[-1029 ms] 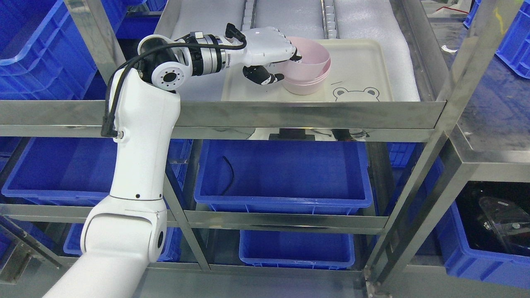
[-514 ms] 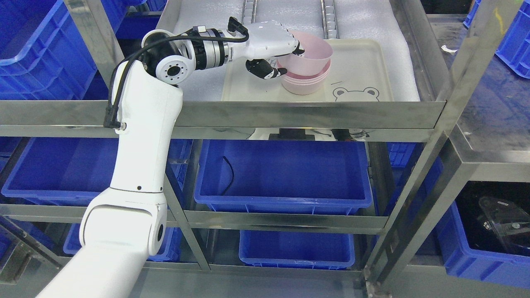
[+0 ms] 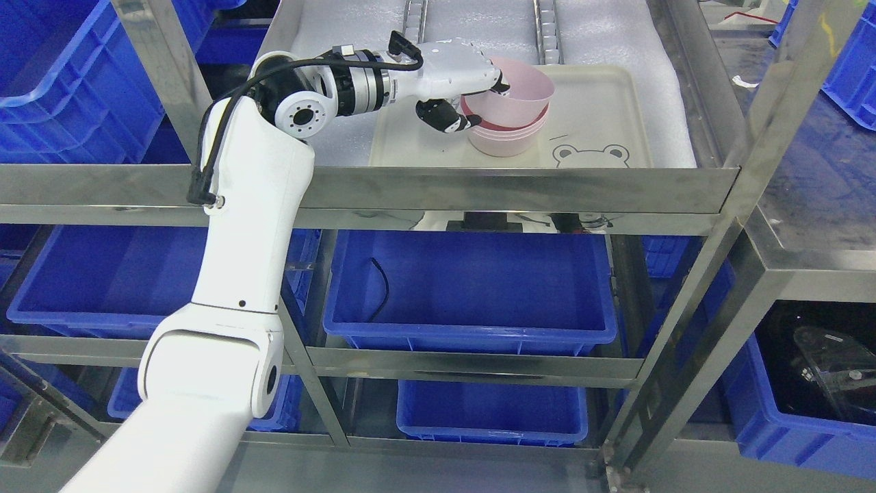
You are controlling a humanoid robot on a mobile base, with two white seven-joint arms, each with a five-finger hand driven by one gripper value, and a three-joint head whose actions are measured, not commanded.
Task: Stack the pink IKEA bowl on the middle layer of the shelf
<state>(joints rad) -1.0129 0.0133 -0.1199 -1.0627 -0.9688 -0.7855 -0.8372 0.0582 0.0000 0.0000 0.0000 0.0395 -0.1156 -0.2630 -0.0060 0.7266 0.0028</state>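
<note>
The shelf frame [image 3: 506, 190] across mid-frame is shiny, reflective metal. Below it, the blue bins [image 3: 472, 294] look like smooth, slightly glossy plastic. At upper centre, white foam padding [image 3: 602, 34] appears soft and matt, and the cream tray [image 3: 595, 113] smooth plastic.

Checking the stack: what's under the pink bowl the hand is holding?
A stack of nested pink bowls, resting on the cream tray. Its inside is covered by the held bowl in the left hand.

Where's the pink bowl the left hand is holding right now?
In the head view, upper middle: the held pink bowl is gripped by the left hand, tilted in the lower pink bowls on the cream tray.
</note>
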